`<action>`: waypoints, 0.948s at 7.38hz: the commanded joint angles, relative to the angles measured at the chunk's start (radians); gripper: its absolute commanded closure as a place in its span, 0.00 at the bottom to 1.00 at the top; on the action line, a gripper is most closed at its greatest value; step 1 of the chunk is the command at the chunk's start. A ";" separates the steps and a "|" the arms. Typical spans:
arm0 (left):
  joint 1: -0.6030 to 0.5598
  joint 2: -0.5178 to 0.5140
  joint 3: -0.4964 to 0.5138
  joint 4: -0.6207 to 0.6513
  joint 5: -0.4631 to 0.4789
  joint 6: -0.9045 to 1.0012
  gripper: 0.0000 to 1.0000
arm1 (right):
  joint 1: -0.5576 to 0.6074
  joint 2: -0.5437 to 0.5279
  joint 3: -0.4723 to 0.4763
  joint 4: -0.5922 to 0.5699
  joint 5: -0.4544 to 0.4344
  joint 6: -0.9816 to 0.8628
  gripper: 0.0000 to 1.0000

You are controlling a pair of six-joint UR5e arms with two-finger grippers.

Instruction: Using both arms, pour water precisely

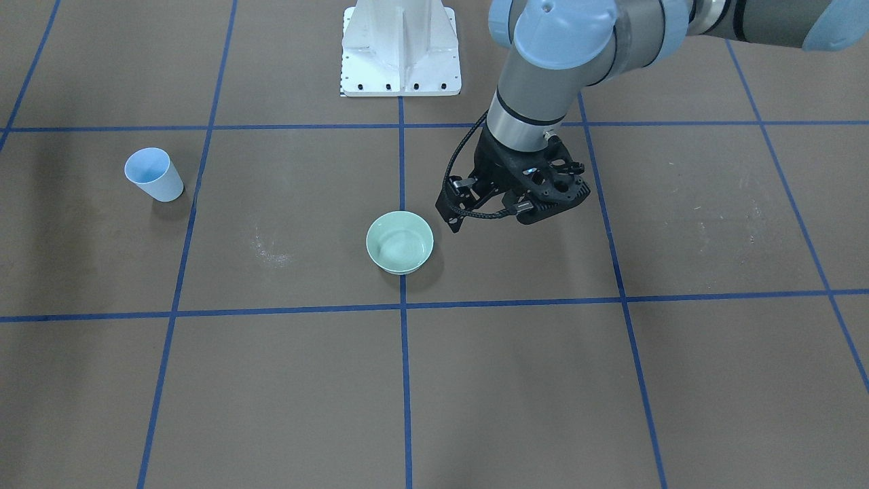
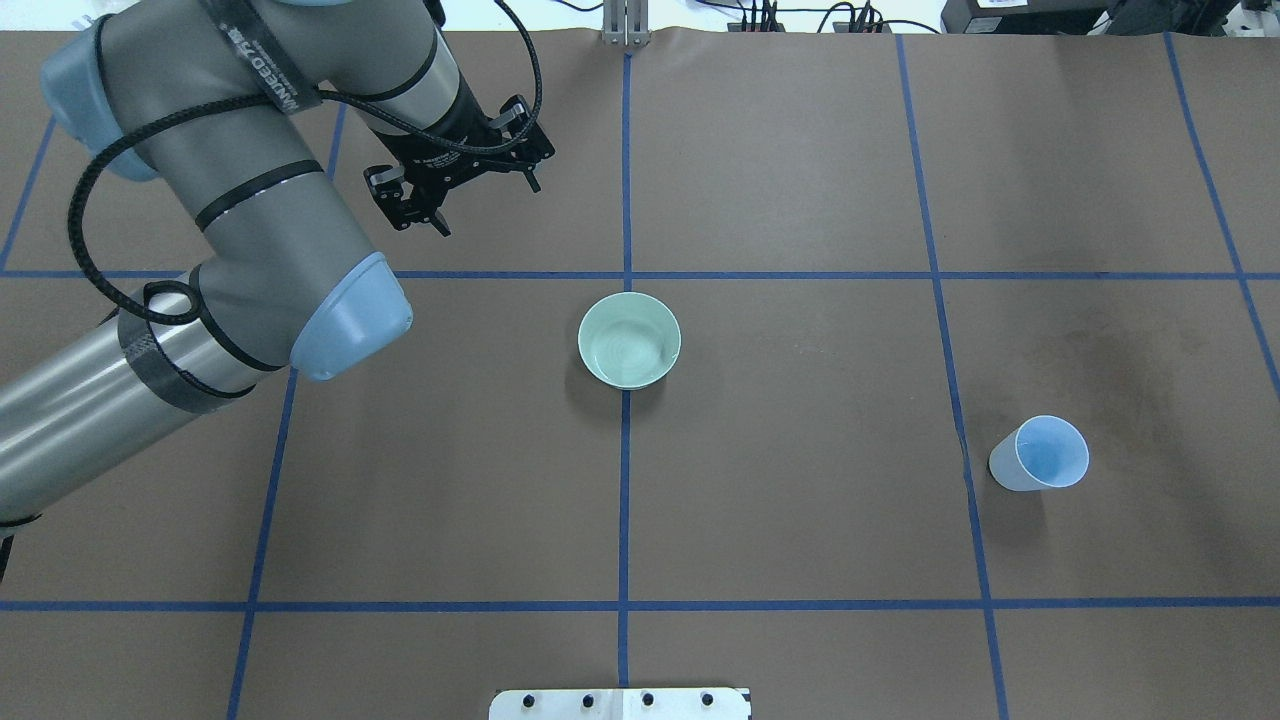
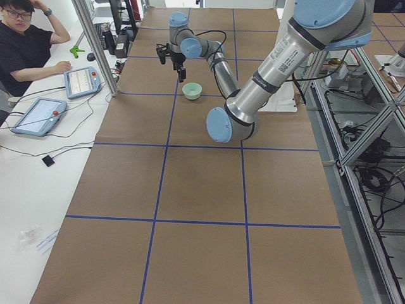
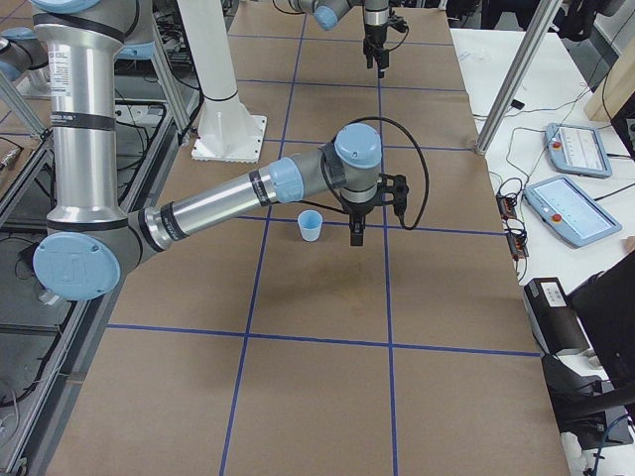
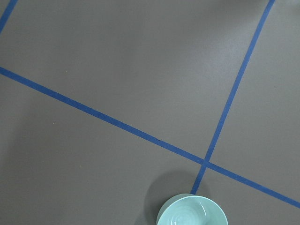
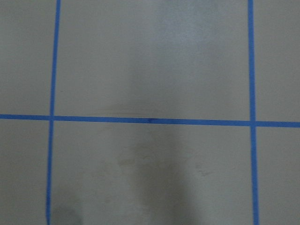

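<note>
Overhead exterior: left end effector point(image 2: 488, 208) hangs over the surface point(image 2: 800, 520) left of the bowl point(image 2: 584, 345), apart from it, spread wide and gripping nothing. Bowl sits mid-surface; no water shows inside it. Blue cup point(image 2: 1040, 455) stands upright toward the right edge. Right end effector point(image 4: 355, 236) shows only in exterior right, just beside the cup; it's spread wide

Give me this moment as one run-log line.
left gripper: open, empty, hovering beside green bowl | right gripper: beside blue cup, apart from it, open | cup: upright, ungrasped
</note>
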 commanded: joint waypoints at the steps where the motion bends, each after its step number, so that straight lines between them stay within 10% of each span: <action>1: -0.002 0.052 -0.055 0.005 0.000 0.003 0.00 | -0.233 -0.045 0.211 0.004 -0.272 0.345 0.00; 4: -0.002 0.078 -0.071 0.004 0.006 0.006 0.00 | -0.556 -0.119 0.380 0.001 -0.495 0.650 0.00; 7: -0.010 0.123 -0.100 0.004 0.008 0.096 0.00 | -0.980 -0.140 0.413 -0.005 -0.975 1.089 0.00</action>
